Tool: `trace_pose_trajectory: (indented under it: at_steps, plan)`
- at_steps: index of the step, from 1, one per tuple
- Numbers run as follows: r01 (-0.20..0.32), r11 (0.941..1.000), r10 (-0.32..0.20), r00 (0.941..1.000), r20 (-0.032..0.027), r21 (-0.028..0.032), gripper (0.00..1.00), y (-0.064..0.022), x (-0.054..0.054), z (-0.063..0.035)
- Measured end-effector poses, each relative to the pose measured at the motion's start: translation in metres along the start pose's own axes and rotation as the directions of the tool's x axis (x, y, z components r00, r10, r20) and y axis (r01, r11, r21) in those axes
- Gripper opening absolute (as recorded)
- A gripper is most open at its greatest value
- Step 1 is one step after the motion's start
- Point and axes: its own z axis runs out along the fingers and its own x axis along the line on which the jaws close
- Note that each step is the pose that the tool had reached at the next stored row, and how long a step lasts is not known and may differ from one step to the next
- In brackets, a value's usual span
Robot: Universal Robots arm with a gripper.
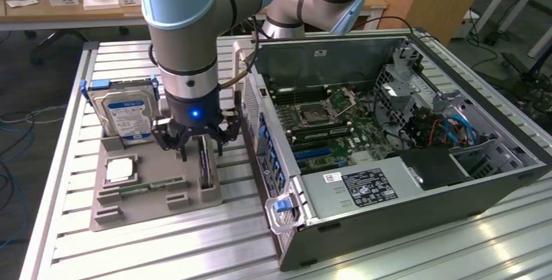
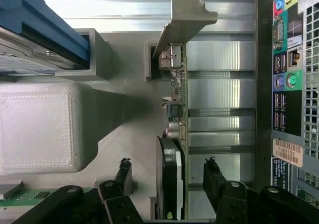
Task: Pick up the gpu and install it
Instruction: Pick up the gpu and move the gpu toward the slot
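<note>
Your tool [image 1: 196, 143] hangs wide open over the gpu [image 1: 205, 167], which stands on edge in a slot of the grey holder [image 1: 147, 207] on the desk [image 1: 69, 247], a finger on either side of the card, neither touching it.

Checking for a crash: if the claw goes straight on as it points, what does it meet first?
Likely the gpu, standing on edge inside the open claw, then the grey holder; depth is unclear.
</note>
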Motion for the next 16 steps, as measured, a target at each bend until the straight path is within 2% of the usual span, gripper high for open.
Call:
trace_pose_trajectory:
  at_steps: [2, 3, 4, 5, 7, 8, 9, 10, 16]
  plan:
    - [0.000, 1.0000, 0.000, 1.0000, 0.0001, 0.0030, 0.69, 0.0000, 0.0001, 0.0000]
    - [0.000, 1.0000, 0.000, 1.0000, -0.0001, 0.0038, 0.63, -0.0001, 0.0001, 0.0000]
    - [0.000, 1.0000, 0.000, 1.0000, -0.0001, 0.0039, 0.63, 0.0000, 0.0000, 0.0003]
    - [0.000, 1.0000, 0.000, 1.0000, 0.0001, 0.0038, 0.56, -0.0001, 0.0000, 0.0008]
    - [0.000, 1.0000, 0.000, 1.0000, 0.0000, 0.0039, 0.55, -0.0001, 0.0001, 0.0015]
    - [0.000, 1.0000, 0.000, 1.0000, -0.0001, 0.0041, 0.48, -0.0001, 0.0001, 0.0018]
    - [0.000, 1.0000, 0.000, 1.0000, -0.0001, 0.0043, 0.48, -0.0001, 0.0001, 0.0020]
    - [0.000, 1.0000, 0.000, 1.0000, -0.0001, 0.0046, 0.42, -0.0001, 0.0001, 0.0022]
    - [0.000, 1.0000, 0.000, 1.0000, 0.0000, 0.0049, 0.40, -0.0001, 0.0001, 0.0025]
